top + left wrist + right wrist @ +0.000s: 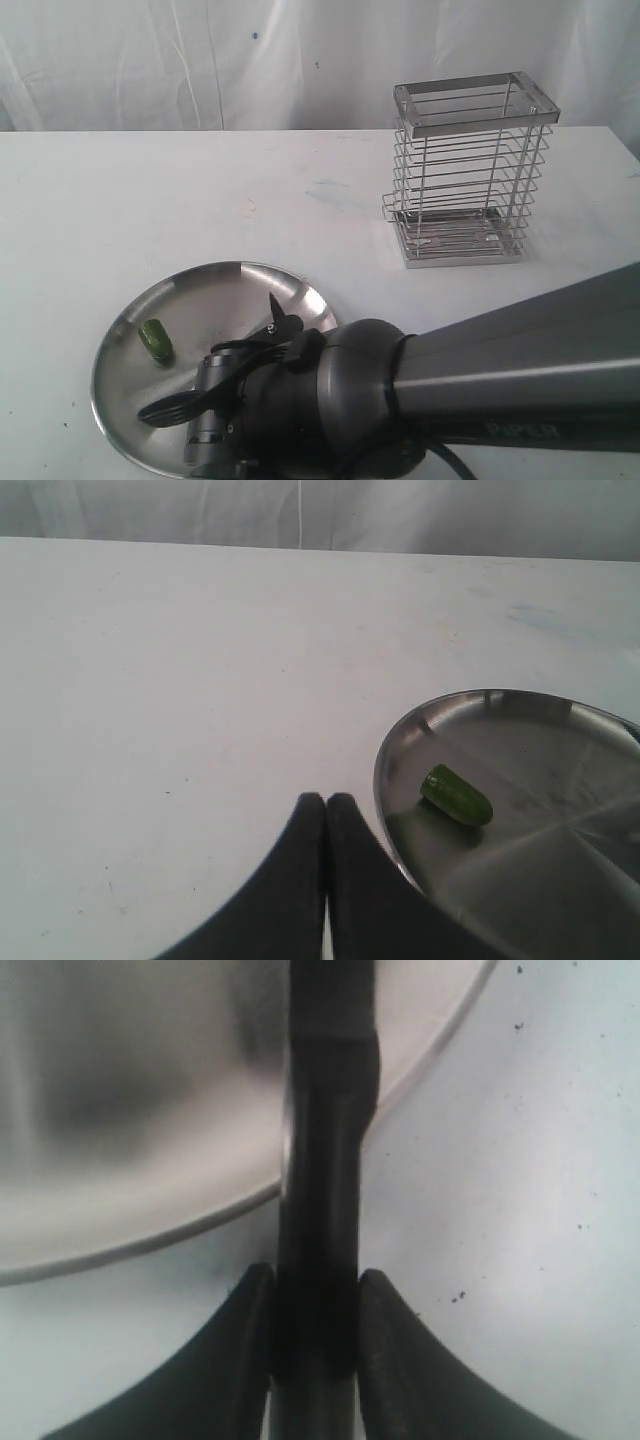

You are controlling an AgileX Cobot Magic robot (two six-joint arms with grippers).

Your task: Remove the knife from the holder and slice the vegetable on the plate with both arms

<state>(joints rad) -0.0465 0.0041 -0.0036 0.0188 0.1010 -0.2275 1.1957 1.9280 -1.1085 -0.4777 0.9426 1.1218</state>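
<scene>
Supporting desk: white and flat; it carries the plate and all that stands around it.
Right arm: bulky and grey, it reaches in low over the plate's near side.
Holder: shiny wire basket, upright, well apart from the plate, beyond it and to the right.
Plate: round steel, lying flat on the desk.
Knife: out of the holder. Its black handle crosses the plate's rim, part over the plate and part over the desk. The blade is hidden.
Right tool: at the plate's edge, fingers pinching the knife's handle from both sides.
Left tool: fingers pressed together with nothing between them, just beside the plate's rim.
Vegetable: small glossy green chunk on the plate, near its left rim.
</scene>
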